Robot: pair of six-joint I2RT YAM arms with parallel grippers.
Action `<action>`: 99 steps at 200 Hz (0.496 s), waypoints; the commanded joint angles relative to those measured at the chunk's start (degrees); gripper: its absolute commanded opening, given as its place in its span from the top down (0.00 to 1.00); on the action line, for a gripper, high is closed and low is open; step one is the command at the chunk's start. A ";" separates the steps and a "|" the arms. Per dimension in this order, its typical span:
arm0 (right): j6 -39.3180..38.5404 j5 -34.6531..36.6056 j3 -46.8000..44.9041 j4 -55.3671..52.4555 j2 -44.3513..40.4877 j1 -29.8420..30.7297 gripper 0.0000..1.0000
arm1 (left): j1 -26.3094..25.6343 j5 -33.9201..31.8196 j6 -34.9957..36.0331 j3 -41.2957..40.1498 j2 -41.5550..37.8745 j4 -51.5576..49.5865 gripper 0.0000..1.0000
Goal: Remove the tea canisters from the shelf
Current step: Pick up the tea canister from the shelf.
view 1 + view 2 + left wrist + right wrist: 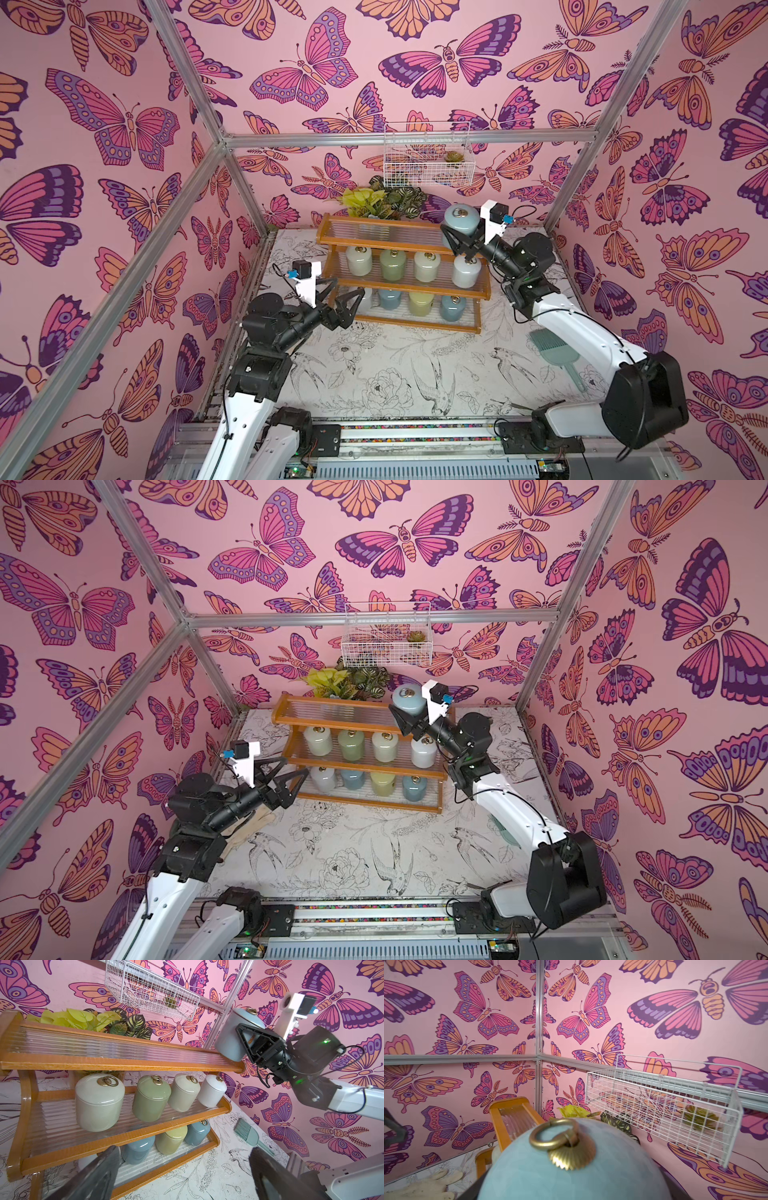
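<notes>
Butterfly wallpaper rings the worktop; my right gripper clamps a blue-grey canister by the top tier of the shelf, my left gripper wide open, empty.

A staged robot test cell: aluminium frame, butterfly-print wall panels.

The shelf, a three-tier stepped rack of orange-brown wood with clear ribbed panels, stands upright at the centre of the frame in both top views. Its middle tier holds four upright, gold-ringed jars in a row: off-white canister, sage green canister, cream canister and white canister. The bottom tier holds a partly hidden pale canister, a blue-grey canister, a yellow-green canister and a second blue-grey canister. A raised blue-grey canister is held in the air just above the shelf's upper right corner, ring up.
</notes>
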 commanded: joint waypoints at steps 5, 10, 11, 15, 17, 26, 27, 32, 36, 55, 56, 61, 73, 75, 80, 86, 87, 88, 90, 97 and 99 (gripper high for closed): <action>-2.84 -1.41 0.41 3.21 -4.13 3.39 0.31 | -0.13 -2.76 1.06 -1.66 -0.65 1.45 0.00; -2.93 -1.49 0.20 3.19 -4.45 4.01 0.31 | -0.17 -3.10 1.06 -1.70 -0.67 1.43 0.00; -2.94 -1.49 0.14 3.25 -4.54 4.17 0.31 | -0.17 -3.19 1.06 -1.74 -0.71 1.46 0.00; -3.03 -1.49 -0.06 3.30 -4.74 4.64 0.31 | -0.15 -3.56 0.99 -1.85 -0.76 1.42 0.00; -3.10 -1.49 -0.15 3.30 -4.86 4.82 0.31 | -0.17 -3.76 0.98 -1.90 -0.75 1.41 0.00; -3.16 -1.62 -0.48 3.33 -5.23 5.94 0.31 | -0.17 -4.38 0.95 -2.14 -0.94 1.41 0.00; -3.14 -1.69 -0.50 3.32 -5.24 6.05 0.31 | -0.17 -4.44 0.96 -2.13 -0.93 1.40 0.00; -3.04 -1.84 -0.61 3.27 -5.43 6.61 0.31 | -0.17 -4.80 0.97 -2.24 -1.01 1.48 0.00; -3.03 -1.98 -0.76 3.30 -5.59 7.11 0.31 | -0.17 -5.06 0.97 -2.34 -1.08 1.41 0.00; -3.36 -2.24 -1.54 3.30 -6.03 9.63 0.31 | -0.13 -5.73 1.49 -2.74 -1.69 1.47 0.00; -3.37 -2.31 -1.56 3.35 -6.03 9.79 0.31 | -0.15 -5.73 1.54 -2.79 -1.75 1.52 0.00; -3.46 -2.31 -1.75 3.30 -6.01 10.53 0.31 | -0.17 -6.05 1.63 -2.90 -1.95 1.50 0.00; -3.94 -2.30 -2.28 3.39 -5.94 12.29 0.31 | -0.16 -6.79 2.01 -3.18 -2.48 1.40 0.00; -3.98 -2.27 -2.40 3.39 -5.90 12.60 0.31 | -0.13 -6.90 2.04 -3.25 -2.61 1.45 0.00; -4.07 -2.13 -2.61 3.38 -5.80 13.30 0.31 | -0.13 -7.07 2.15 -3.29 -2.68 1.45 0.00; -4.10 -1.97 -2.87 3.47 -5.62 14.11 0.31 | -0.15 -7.30 2.15 -3.49 -2.92 1.41 0.00; -4.09 -2.00 -2.89 3.52 -5.57 14.18 0.31 | -0.12 -7.31 2.13 -3.47 -2.94 1.45 0.00; -4.09 -2.01 -2.90 3.54 -5.54 14.27 0.31 | -0.15 -7.35 2.17 -3.50 -2.94 1.43 0.00; -4.02 -1.95 -2.97 3.67 -5.47 14.46 0.31 | -0.12 -7.39 2.19 -3.55 -3.02 1.47 0.00; -3.95 -1.85 -3.31 4.02 -5.14 15.27 0.31 | -0.13 -7.56 2.16 -3.58 -3.13 1.40 0.00; -3.90 -1.72 -3.40 4.19 -5.04 15.54 0.31 | -0.10 -7.64 2.12 -3.59 -3.19 1.40 0.00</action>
